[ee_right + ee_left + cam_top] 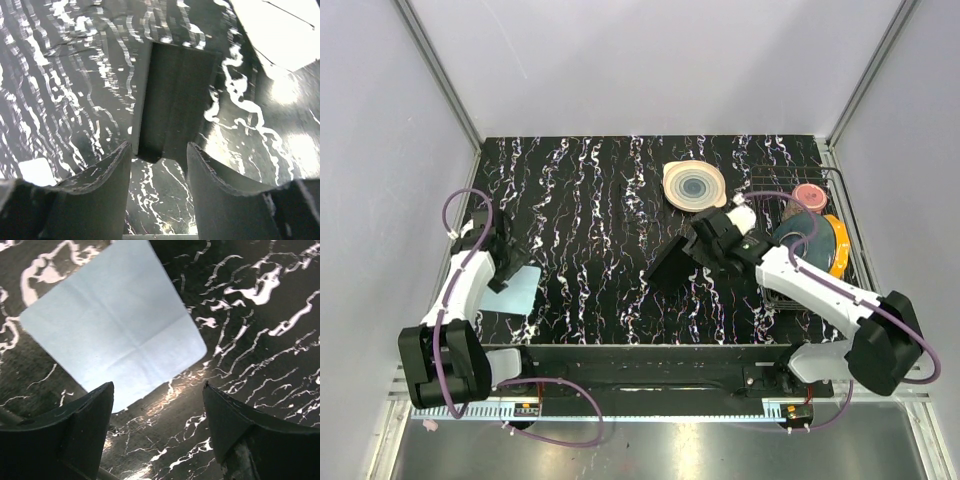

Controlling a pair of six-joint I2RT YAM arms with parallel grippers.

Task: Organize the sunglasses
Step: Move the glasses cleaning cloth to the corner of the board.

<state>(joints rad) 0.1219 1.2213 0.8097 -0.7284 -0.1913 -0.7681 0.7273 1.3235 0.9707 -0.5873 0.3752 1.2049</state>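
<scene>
Sunglasses spot can't be told from these views; right gripper (160,146) part open, empty, fingertips just at one end of case (175,95); left gripper (157,385) wide open, empty, well left of it.

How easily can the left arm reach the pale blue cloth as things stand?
Probably yes: the left gripper hangs open over the pale blue cloth at its edge, and nothing lies between them.

No legible text, labels, brands, numbers or signs anywhere
</scene>
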